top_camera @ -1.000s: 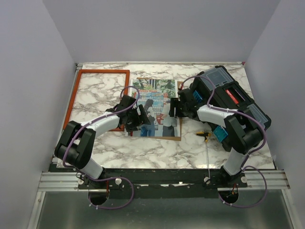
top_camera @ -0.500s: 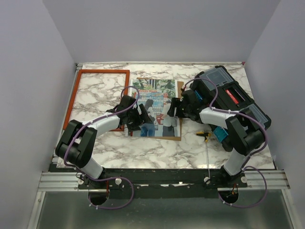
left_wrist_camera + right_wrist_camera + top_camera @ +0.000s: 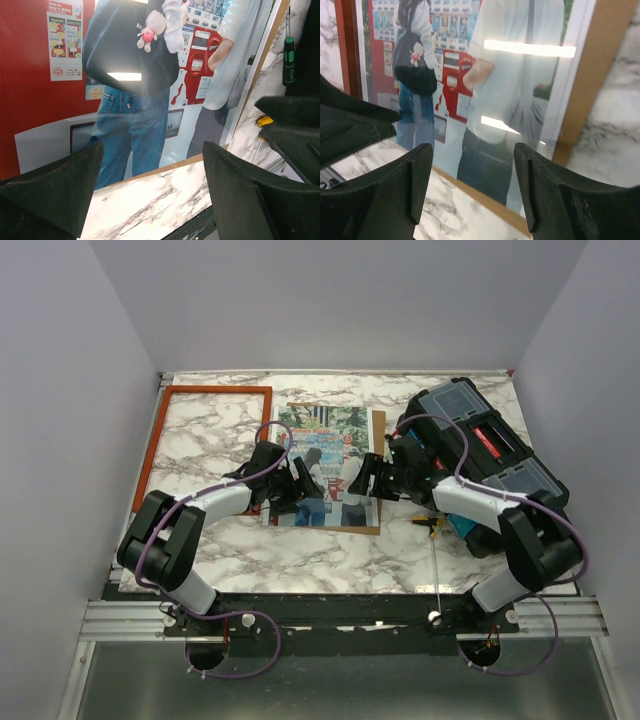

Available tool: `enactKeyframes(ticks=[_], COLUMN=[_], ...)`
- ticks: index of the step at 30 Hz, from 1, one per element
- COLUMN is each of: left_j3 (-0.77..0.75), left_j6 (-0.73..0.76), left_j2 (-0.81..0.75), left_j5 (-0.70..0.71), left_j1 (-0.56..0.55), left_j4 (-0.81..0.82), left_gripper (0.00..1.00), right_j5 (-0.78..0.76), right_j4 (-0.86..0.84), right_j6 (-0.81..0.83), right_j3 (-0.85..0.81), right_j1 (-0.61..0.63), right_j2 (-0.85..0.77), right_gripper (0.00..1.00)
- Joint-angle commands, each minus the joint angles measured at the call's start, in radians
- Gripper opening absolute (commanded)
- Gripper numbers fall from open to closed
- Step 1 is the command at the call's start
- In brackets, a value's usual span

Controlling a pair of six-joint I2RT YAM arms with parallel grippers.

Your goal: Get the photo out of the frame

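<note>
The orange-red frame [image 3: 220,390] lies empty on the table at the far left. The photo [image 3: 325,440], a glossy print of people by red vending machines, lies on the brown board [image 3: 350,529] at the centre. My left gripper [image 3: 298,485] is open and low over the photo's near left part. My right gripper [image 3: 362,480] is open and low over its near right part. In the left wrist view my left gripper [image 3: 152,150] straddles the photo [image 3: 140,75] and the board's near edge [image 3: 170,167]. In the right wrist view my right gripper [image 3: 472,150] spans the photo [image 3: 510,75] and board [image 3: 585,65]. Neither holds anything.
A black toolbox [image 3: 490,450] stands at the right, close behind my right arm. A screwdriver [image 3: 430,523] with a black and yellow handle lies just right of the board, its shaft pointing to the near edge. The frame's rail [image 3: 347,45] shows left of the photo.
My right gripper has moved nearer and a little left along the photo's right side. My left gripper has barely shifted. Photo and frame have not moved.
</note>
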State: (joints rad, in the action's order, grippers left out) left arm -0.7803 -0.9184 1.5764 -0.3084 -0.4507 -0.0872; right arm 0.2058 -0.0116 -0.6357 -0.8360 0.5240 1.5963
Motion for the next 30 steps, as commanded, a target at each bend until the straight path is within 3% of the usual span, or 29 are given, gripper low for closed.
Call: enactKeyframes(ticks=[1,5,30], left_j3=[0.068,0.073,0.082], left_j6=[0.019,0.021,0.020], left_j2=[0.039,0.040,0.047], left_j5=[0.020,0.027,0.027], left_j1=[-0.003,-0.002,-0.003], left_j4=[-0.076,-0.075,-0.070], left_gripper=[0.83,0.84,0.84], right_j5=[-0.042,-0.052,-0.077], right_j4=[0.137,0.150,0.032], right_j6=[0.024,0.025,0.049], right_j3=[0.073,0.107,0.110], right_j1=[0.003,0.004,0.004], right_j2=[-0.132,-0.171,-0.062], right_gripper=[0.74,0.74,0.65])
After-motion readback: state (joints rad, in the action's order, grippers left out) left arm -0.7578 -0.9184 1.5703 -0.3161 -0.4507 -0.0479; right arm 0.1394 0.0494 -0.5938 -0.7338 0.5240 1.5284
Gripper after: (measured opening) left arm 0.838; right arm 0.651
